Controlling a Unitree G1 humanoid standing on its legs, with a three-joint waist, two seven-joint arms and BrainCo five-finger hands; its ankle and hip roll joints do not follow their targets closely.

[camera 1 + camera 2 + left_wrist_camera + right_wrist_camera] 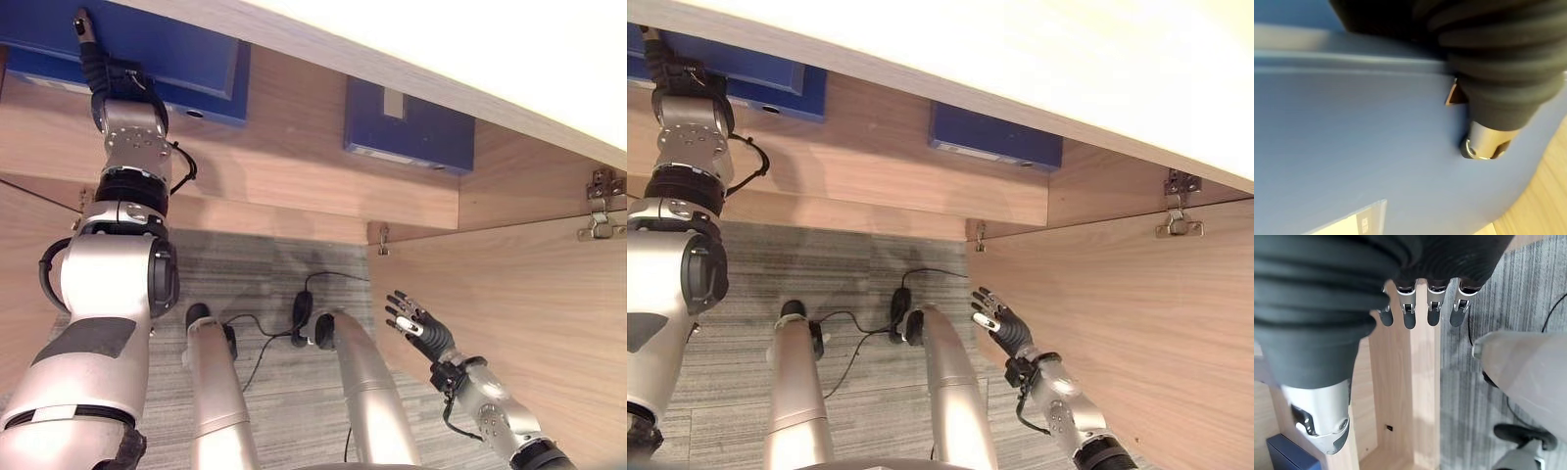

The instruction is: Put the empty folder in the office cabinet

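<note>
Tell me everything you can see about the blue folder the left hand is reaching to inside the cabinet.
The blue folder is a flat, dark blue binder, plastic by its look, with a pale label near one edge in the left wrist view. It lies inside the wooden cabinet on top of a second blue folder, at the left side of the shelf. The left hand rests on it; whether the fingers grip it cannot be told.

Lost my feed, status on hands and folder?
Left hand up on the large blue folder lying on the wooden cabinet shelf, fingers unclear. Right hand open, holding nothing, beside the open wooden cabinet door. Second blue folder lies apart.
</note>
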